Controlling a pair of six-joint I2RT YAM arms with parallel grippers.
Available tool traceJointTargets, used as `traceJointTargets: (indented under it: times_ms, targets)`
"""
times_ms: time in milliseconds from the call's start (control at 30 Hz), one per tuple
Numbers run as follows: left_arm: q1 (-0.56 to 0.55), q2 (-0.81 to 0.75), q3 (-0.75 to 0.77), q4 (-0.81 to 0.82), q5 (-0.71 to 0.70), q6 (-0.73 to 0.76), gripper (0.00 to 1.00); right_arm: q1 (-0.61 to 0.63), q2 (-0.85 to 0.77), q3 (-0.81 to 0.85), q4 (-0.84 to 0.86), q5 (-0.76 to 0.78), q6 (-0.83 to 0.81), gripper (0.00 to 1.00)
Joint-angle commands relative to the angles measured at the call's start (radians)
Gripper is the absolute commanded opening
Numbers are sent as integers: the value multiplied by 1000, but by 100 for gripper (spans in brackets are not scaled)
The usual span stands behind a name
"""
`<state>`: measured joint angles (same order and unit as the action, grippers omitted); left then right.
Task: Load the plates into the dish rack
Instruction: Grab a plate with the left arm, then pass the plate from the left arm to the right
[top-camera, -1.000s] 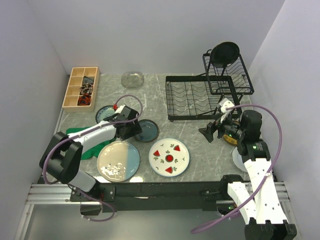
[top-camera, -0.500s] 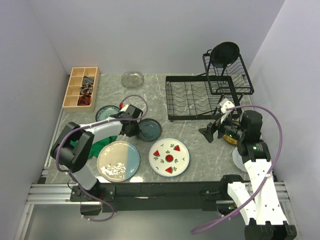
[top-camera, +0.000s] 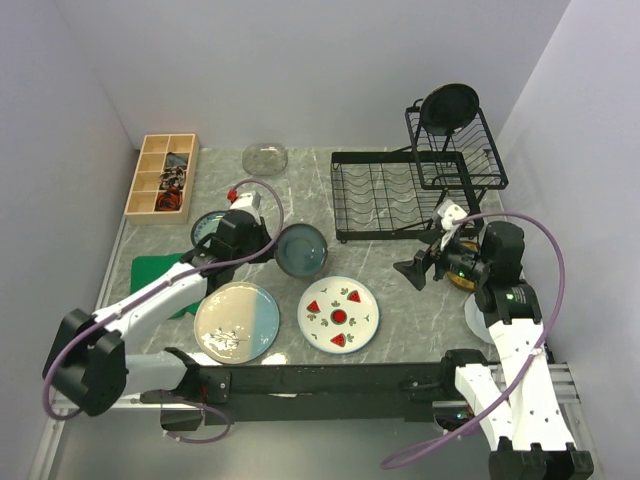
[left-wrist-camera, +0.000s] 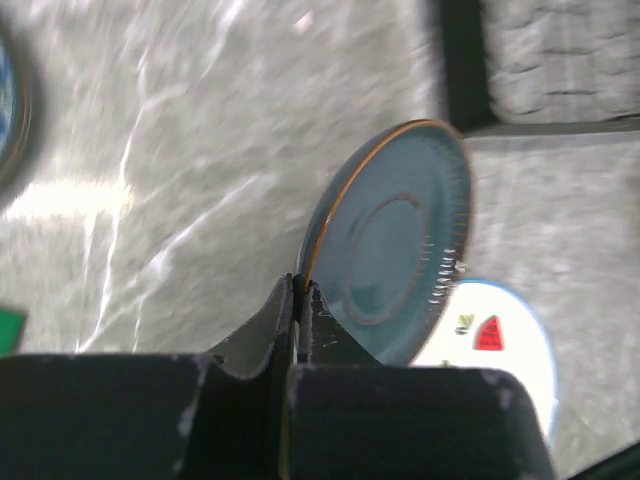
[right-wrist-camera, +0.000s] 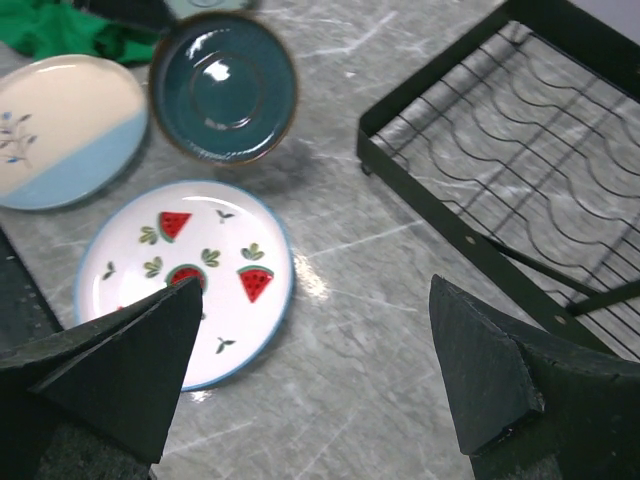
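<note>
Slate-blue plate (top-camera: 301, 249) hangs tilted off the worktop (top-camera: 400, 300), its rim pinched between the closed fingers of the left gripper (top-camera: 270, 245). The watermelon plate (top-camera: 338, 314) lies flat to the near right of that gripper, and the dish rack (top-camera: 385, 195) stands well apart to its far right. The right gripper (top-camera: 425, 265) is spread wide around nothing, just near of the rack, with the held plate off to its left.

Slate-blue plate (top-camera: 302, 250) hangs tilted in the air, its rim pinched in the left gripper (left-wrist-camera: 297, 287); white watermelon plate (top-camera: 338, 314) and cream-and-blue plate (top-camera: 237, 321) lie flat side by side nearer the arms; black plate (top-camera: 449, 105) stands on edge in the black wire dish rack (top-camera: 385, 195), in its raised basket.
</note>
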<state>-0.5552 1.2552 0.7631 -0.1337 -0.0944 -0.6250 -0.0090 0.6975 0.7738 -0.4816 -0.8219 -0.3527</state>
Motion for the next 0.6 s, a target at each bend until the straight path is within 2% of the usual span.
traceJointTargets:
  times_ms: [0,67,200,233,433,567]
  targets:
    - [-2,-85,25,105,55,97,1,4,74,31,9,-155,1,100]
    - [0,-103,27,102,45,119,1,4,129,67,3,-184,17,100]
    - [9,-155,15,115,73,128,1,134,313,146,37,-181,92,100]
    - [8,-163,15,117,85,122,1,197,345,160,87,-148,118,100]
    - [11,-206,27,128,189,81,1,375,594,223,354,2,461,100]
    - [12,-206,31,126,252,50,1,411,700,288,406,133,547,100]
